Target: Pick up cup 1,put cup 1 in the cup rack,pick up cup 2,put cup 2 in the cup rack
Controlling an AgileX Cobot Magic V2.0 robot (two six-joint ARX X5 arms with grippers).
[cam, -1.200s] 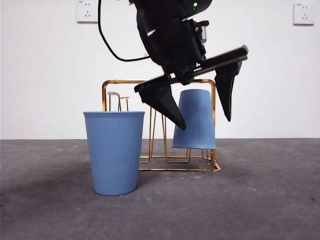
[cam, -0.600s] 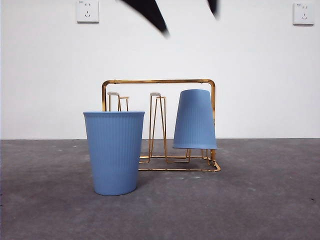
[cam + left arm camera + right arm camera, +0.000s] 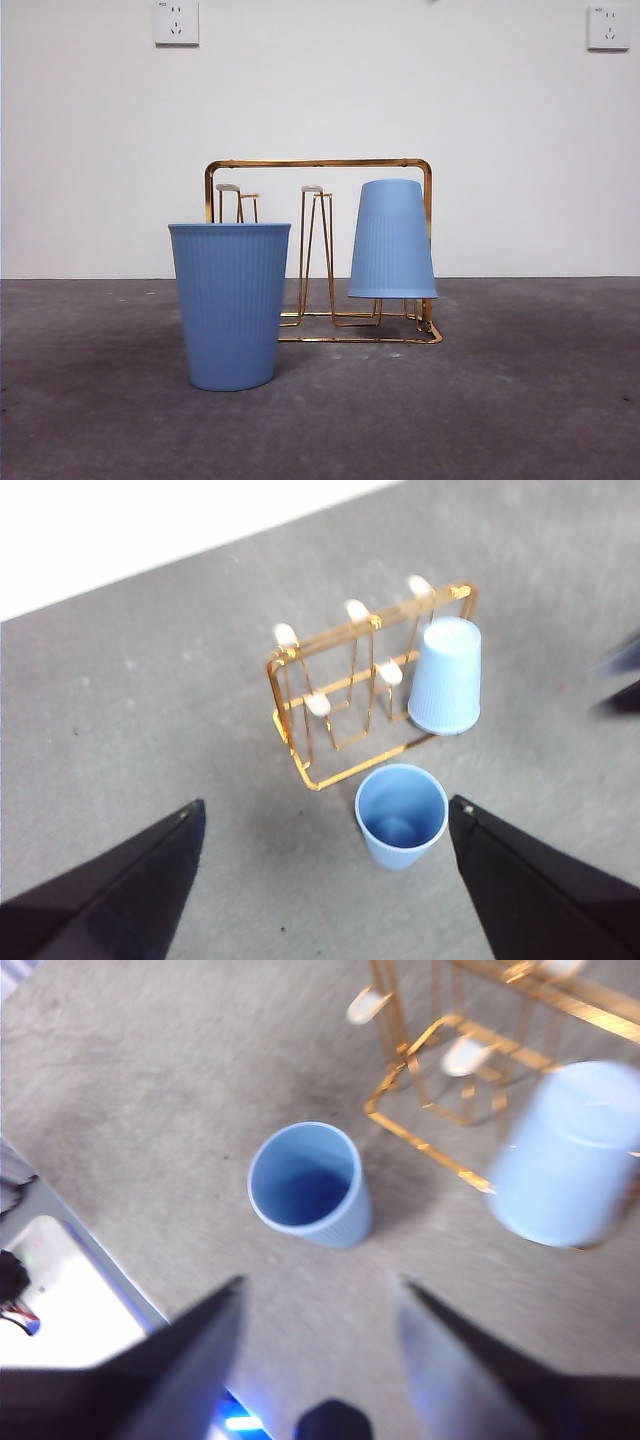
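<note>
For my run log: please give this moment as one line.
inverted cup: on cup rack | upright cup: on table, before rack | left gripper: open, empty | right gripper: open, empty

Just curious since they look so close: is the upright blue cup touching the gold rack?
Apart. The left wrist view shows bare grey table between the upright cup and the cup rack; the front view only overlaps them.

Inverted cup [image 3: 563, 1156] motion-blurred in right wrist view, hiding its prong
</note>
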